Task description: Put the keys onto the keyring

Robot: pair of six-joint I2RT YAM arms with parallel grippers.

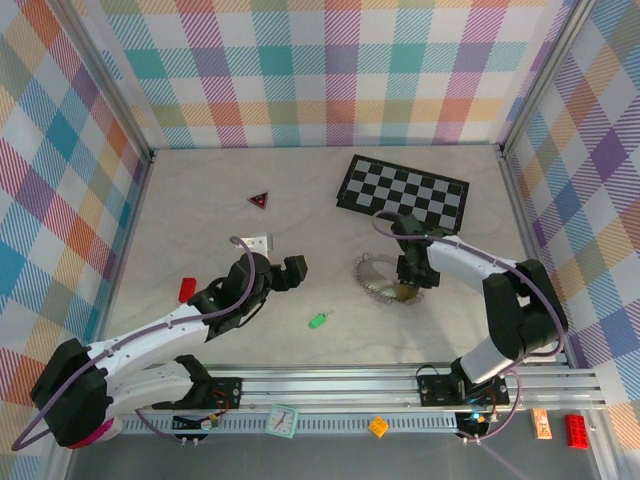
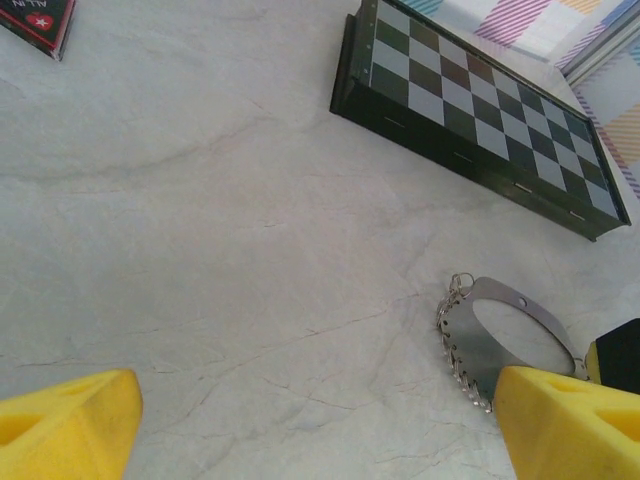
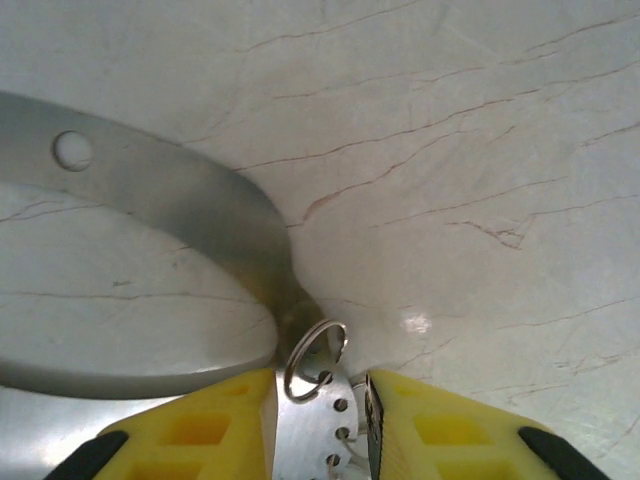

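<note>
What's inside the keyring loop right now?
Bare table shows through the keyring, with nothing lying in the open part. The end under the right claw is covered and cannot be checked.

The left arm stretches from its 7 o'clock base toward 2 o'clock, with the left gripper (image 1: 292,270) spread wide and its fingertips (image 2: 70,425) far apart. The right arm rises to 4 o'clock and folds back toward 10 o'clock. The right gripper (image 1: 411,286) points down, fingers (image 3: 200,440) part open around the keyring's end.
</note>
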